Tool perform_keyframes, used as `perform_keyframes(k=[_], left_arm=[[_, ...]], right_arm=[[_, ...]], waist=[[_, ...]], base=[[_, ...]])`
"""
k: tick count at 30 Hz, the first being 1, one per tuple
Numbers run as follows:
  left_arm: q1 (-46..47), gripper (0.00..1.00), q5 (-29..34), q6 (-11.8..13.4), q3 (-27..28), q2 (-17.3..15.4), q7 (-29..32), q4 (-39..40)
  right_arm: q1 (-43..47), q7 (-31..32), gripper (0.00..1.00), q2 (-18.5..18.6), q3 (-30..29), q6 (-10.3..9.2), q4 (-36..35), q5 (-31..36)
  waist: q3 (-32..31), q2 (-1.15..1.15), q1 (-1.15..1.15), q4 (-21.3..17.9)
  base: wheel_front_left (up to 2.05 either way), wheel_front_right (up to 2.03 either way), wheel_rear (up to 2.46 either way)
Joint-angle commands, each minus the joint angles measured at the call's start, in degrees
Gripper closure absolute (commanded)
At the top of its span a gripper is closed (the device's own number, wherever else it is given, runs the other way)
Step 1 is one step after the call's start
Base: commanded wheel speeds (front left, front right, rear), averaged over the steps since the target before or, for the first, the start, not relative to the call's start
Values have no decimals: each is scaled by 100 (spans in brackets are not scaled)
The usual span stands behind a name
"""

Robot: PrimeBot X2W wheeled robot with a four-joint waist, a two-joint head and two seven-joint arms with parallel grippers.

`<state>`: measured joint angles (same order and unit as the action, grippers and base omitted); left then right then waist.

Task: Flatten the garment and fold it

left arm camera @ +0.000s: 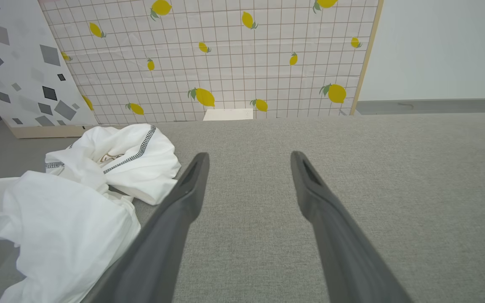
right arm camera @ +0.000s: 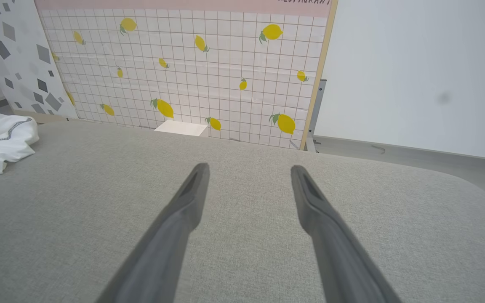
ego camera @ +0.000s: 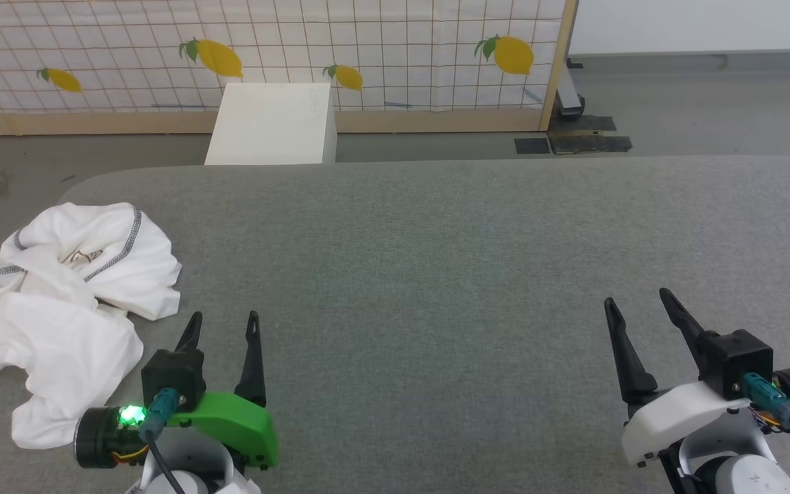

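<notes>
Loosely crumpled, the garment [ego camera: 66, 329] stretches near-to-far, grey-stitched end farthest.

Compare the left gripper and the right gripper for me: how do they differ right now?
The left gripper has a green wrist cover with a green light glowing beside it; the right gripper has a white wrist cover. The left gripper sits close beside the crumpled garment; the right gripper is far across the grey surface from it. Both are open and empty, with dark fingers pointing forward.
</notes>
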<state>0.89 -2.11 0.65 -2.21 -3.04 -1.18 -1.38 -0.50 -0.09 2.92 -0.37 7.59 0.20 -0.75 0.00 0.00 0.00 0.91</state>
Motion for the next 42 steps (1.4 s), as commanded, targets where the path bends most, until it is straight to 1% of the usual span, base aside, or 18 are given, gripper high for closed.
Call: perform_keyframes(k=[1,8,28,42], left_arm=[[100,0,-76,57,-38,-3,-63,-35],[128,0,-160,128,-91,-40,-148,-74],[55,0,-437,395,-178,-162,-387,-87],[-23,0,-652,575,-219,-326,-523,-90]], right_arm=[[39,-64,0,0,-10,-1,-51,-58],[47,-96,0,-1,-3,-2,-67,-99],[38,-147,0,-1,94,-3,-131,-188],[81,-85,0,-2,126,-4,-151,-322]], waist=[[2,0,0,52],[3,0,0,271],[40,0,0,1111],[24,0,0,1479]], base=[[0,0,0],[0,0,0],[0,0,0],[0,0,0]])
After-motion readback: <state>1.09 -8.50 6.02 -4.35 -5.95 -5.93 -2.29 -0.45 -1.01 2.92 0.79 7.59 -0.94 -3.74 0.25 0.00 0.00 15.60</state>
